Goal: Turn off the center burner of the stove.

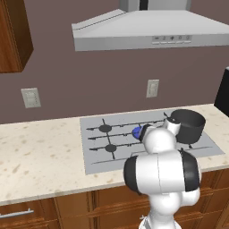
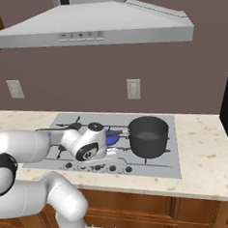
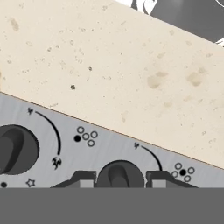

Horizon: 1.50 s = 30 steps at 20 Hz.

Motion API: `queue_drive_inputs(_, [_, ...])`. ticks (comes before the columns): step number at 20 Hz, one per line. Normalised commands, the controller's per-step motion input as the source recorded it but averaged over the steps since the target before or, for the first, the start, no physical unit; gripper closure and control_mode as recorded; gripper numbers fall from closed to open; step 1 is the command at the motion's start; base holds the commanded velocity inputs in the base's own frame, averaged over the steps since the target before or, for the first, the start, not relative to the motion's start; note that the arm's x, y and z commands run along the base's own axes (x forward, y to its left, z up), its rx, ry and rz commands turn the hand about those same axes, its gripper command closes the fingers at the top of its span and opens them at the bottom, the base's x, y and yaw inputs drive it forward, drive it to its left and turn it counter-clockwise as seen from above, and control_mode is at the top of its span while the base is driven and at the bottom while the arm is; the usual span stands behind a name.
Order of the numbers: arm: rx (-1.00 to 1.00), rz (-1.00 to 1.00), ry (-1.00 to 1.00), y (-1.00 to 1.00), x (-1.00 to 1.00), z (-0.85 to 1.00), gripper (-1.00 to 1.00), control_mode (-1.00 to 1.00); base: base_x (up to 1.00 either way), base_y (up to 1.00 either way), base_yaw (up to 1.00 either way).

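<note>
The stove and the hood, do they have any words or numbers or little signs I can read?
No words or numbers can be read anywhere.
Stove, beside each knob: a curved line with a small flame sign at its end.
Stove, beside each knob: a cluster of small circles with one filled black.
Stove, beside the left knob: a small star outline.
Range hood: button marks too small to read.

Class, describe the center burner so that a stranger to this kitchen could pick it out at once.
Find the grey range hood; below it, set in the speckled counter, lies the light-grey stove. In its middle, just left of the dark pot, sits the center burner, the one bright blue disc; the other burners are small and black.
</note>
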Motion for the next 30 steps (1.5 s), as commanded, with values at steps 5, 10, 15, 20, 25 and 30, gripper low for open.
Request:
queue_drive_inputs(5, [-0.06,-0.82,0.00,0.44,0.00,0.00,1.00,-1.00,0.00,0.00,0.00])
queue_drive_inputs(10, [-0.02,-0.91,0.00,0.27,0.00,0.00,1.00,-1.00,0.00,0.00,0.00])
queue_drive_inputs(15, [-0.04,-0.95,0.00,0.19,0.00,0.00,1.00,-1.00,0.00,0.00,0.00])
queue_drive_inputs(20, [-0.05,-0.94,0.00,0.22,0.00,0.00,1.00,-1.00,0.00,0.00,0.00])
queue_drive_inputs(25, [-0.06,-0.95,0.00,0.21,0.00,0.00,1.00,-1.00,0.00,0.00,0.00])
queue_drive_inputs(30, [-0.08,-0.97,0.00,0.17,0.00,0.00,1.00,-1.00,0.00,0.00,0.00])
